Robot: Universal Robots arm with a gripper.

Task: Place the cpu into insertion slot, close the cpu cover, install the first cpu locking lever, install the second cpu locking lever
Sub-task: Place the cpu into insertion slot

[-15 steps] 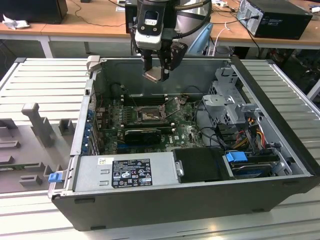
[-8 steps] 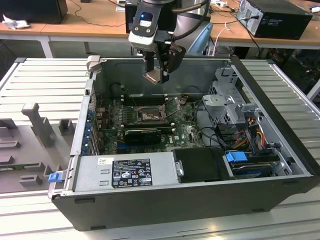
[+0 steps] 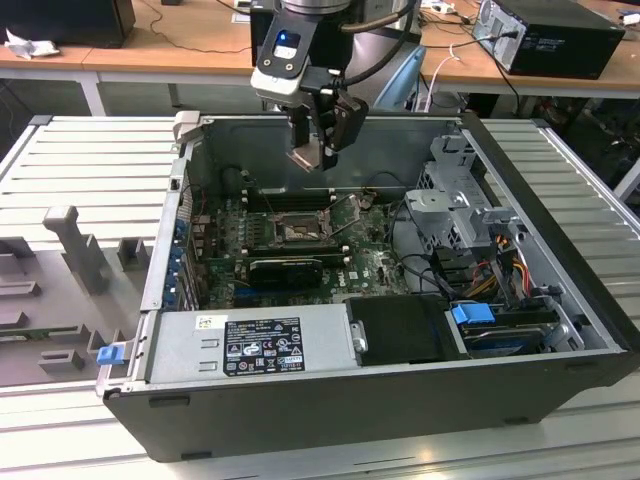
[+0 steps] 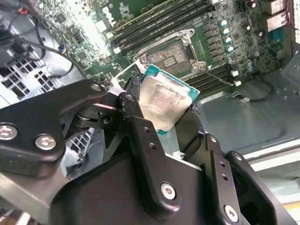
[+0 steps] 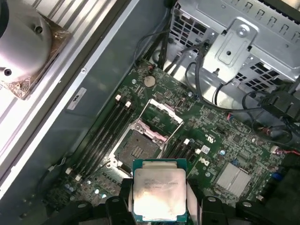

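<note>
Grey slatted table (image 3: 90, 160) fronts wooden desks (image 3: 190, 55); gripper (image 3: 320, 152) holds cpu (image 5: 159, 196).

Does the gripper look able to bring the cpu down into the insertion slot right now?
Probably yes: the gripper holds the cpu above the open case, the cpu cover looks swung back, and the insertion slot lies bare below.

In gripper (image 3: 322, 155), cpu (image 5: 159, 194) above motherboard (image 3: 370, 265) inside computer case (image 3: 400, 400); cpu cover (image 5: 164, 109) beside insertion slot (image 3: 297, 230); power supply (image 3: 250, 345) before motherboard, drive cage (image 3: 455, 215) toward exterior view's right.
</note>
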